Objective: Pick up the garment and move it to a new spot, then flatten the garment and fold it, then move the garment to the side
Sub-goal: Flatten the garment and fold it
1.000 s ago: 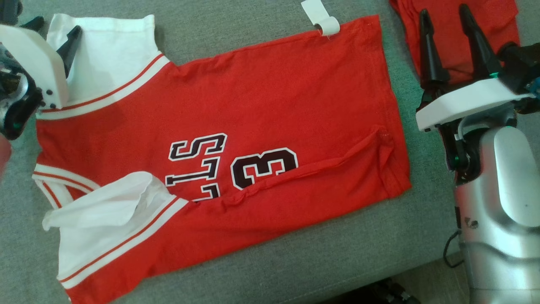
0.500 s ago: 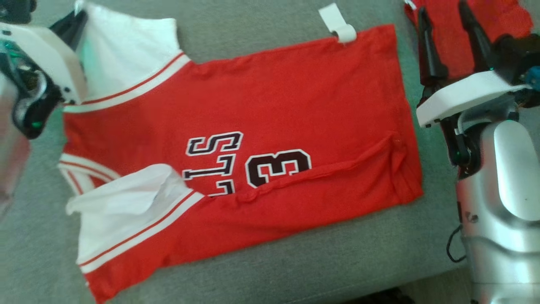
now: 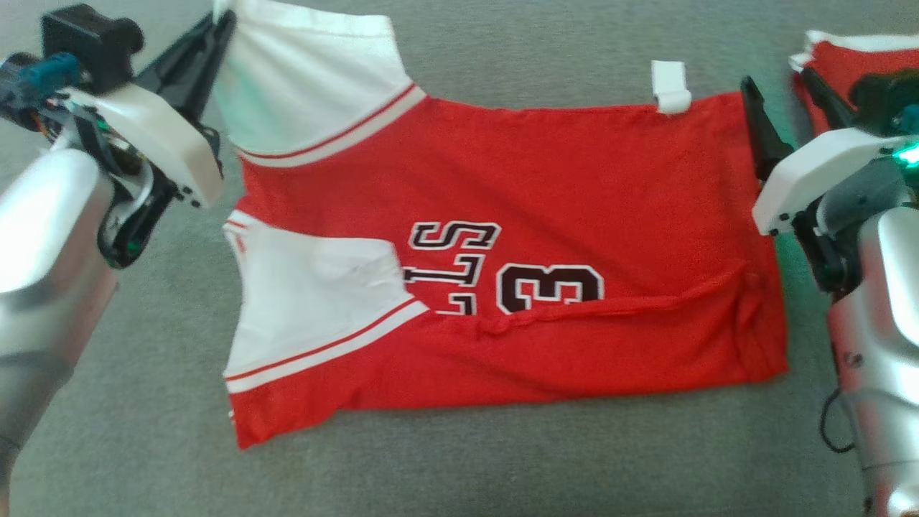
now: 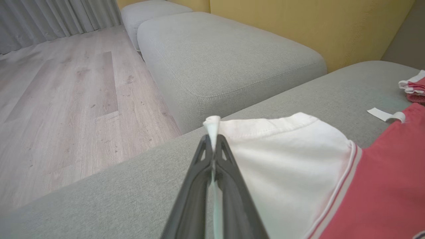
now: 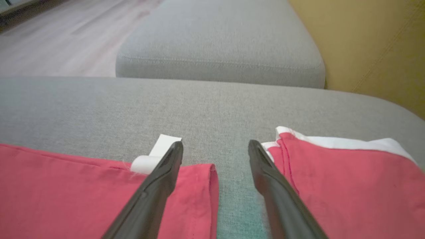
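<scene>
Lying spread flat on the grey sofa cushion [image 3: 502, 459] is the red basketball jersey [image 3: 574, 187], neck end toward the robot's left and hem toward its right. Black "LLS" and "3" lettering [image 3: 549, 287] is seen facing up. A long fold is seen running along the jersey's near edge, below the lettering.

The far white sleeve [image 3: 309, 79] is pinched at its outer corner by the left gripper [image 4: 212, 139]; the fingers are pressed together on the fabric, and a nub of white cloth pokes out past the tips. The near white sleeve [image 3: 316, 301] is laid flat on the jersey's chest.

A white tag [image 3: 669, 85] sticks out from the jersey's far hem corner. The right gripper [image 5: 215, 144] is held at that corner with its fingers spread wide and nothing between them. One finger lies over the hem corner just beside the tag. The other is at the edge of a second red-and-white garment [image 5: 348, 186], just right of the jersey. Contact with either cloth cannot be told.

Beyond the jersey, a second grey cushion [image 4: 225, 59], a yellow wall [image 4: 298, 26] and a wood floor [image 4: 66, 99] are visible.
</scene>
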Robot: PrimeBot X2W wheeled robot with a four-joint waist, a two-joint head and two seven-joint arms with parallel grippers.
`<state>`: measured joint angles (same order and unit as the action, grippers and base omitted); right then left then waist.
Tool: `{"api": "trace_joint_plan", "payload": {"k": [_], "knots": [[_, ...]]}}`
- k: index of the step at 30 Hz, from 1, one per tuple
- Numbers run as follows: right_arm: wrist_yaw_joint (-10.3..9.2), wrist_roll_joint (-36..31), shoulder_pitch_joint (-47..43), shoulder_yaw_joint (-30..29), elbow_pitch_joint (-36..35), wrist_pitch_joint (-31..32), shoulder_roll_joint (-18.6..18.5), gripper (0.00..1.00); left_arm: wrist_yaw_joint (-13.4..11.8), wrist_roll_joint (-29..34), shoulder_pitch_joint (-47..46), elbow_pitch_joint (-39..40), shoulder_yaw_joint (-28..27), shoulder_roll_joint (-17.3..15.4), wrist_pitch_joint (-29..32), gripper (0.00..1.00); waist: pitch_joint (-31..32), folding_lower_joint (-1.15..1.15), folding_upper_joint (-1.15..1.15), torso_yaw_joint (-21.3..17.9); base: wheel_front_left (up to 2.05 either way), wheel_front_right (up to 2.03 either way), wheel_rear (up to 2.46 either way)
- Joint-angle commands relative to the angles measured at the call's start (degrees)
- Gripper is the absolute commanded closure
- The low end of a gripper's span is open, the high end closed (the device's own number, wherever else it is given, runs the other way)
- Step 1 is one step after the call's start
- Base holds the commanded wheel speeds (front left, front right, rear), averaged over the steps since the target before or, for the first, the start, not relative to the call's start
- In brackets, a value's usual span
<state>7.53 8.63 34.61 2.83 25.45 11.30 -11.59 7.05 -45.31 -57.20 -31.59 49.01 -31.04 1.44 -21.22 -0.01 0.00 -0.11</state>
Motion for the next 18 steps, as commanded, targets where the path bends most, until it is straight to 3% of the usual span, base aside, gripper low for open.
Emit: {"api": "trace_joint_plan", "payload": {"k": [1,15,16,17,18], "knots": [[-0.04,0.33,2.55,1.11,0.56,1.08,-1.4,0.0,-0.44,0.67,-1.42,2.81,-1.62,-3.49,0.22,1.0,0.39,0.01,0.0,1.99,0.0,0.0,0.0],[-0.04,-0.11,9.8,6.91,16.83,5.3,-4.57,0.0,-2.45,0.44,0.77,11.5,-0.12,-4.14,2.94,1.0,-1.86,0.01,0.0,4.6,0.0,0.0,0.0],[-0.04,0.02,10.4,7.35,17.93,5.89,-4.64,0.23,-2.54,0.42,0.64,11.61,-0.17,-4.25,3.06,1.0,-2.13,0.01,0.0,4.66,0.0,0.0,0.0],[-0.04,0.21,11.01,7.97,18.81,6.28,-4.67,1.0,-2.63,0.46,0.49,11.61,-0.2,-4.38,3.15,1.0,-2.33,0.01,0.0,4.7,0.0,0.0,0.0],[-0.04,0.55,11.68,8.49,19.45,6.38,-4.69,1.0,-2.74,0.48,0.37,11.53,-0.25,-4.48,3.2,1.0,-2.47,0.01,0.0,4.7,0.0,0.0,0.0]]}}
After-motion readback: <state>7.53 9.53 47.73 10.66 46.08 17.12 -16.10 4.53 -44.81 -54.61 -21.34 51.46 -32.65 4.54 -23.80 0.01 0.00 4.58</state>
